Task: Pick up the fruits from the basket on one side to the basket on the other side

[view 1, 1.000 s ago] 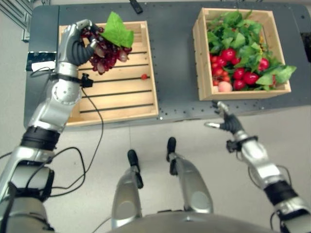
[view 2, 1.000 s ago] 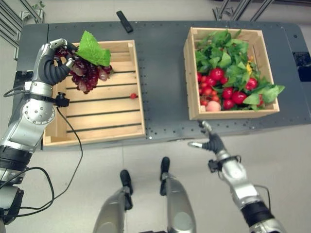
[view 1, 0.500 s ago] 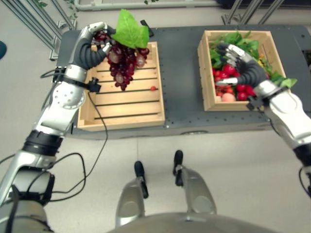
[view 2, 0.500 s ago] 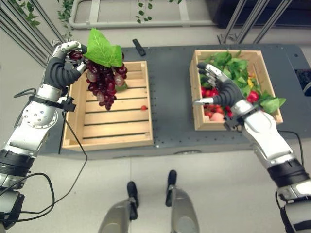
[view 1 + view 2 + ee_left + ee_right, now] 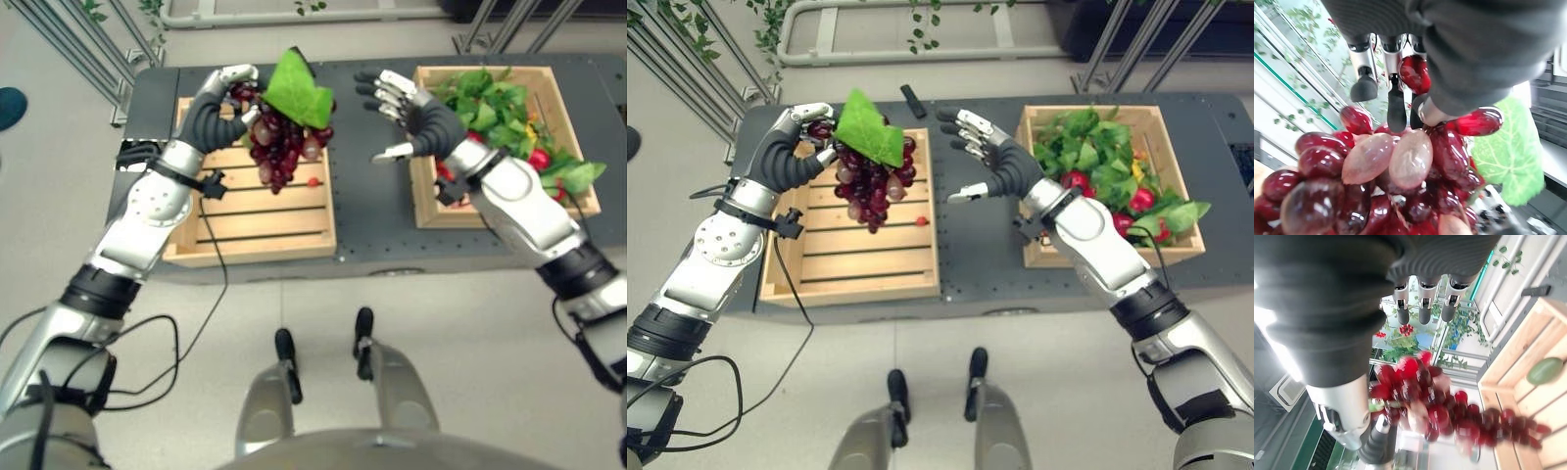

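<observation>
**Grapes held up over the left crate**

Nearest the robot is the front edge of the dark table (image 5: 960, 294). On it, at 9 o'clock, stands the left crate (image 5: 850, 272), whose slatted floor carries one small red fruit (image 5: 920, 221). At 3 o'clock stands the right crate (image 5: 1095, 257), full of green leaves and red fruits (image 5: 1143, 199).

The left hand (image 5: 789, 157) is above the far part of the left crate. Its fingers are curled round the top of the bunch of red grapes (image 5: 872, 186), which hangs free in the air with a green leaf (image 5: 870, 129) on top. The right hand (image 5: 1004, 168) is over the bare table between the crates, fingers spread wide and straight, palm toward the grapes, near them but not touching.

At 12 o'clock, near the far edge of the table, lies a small black object (image 5: 913, 101)
</observation>
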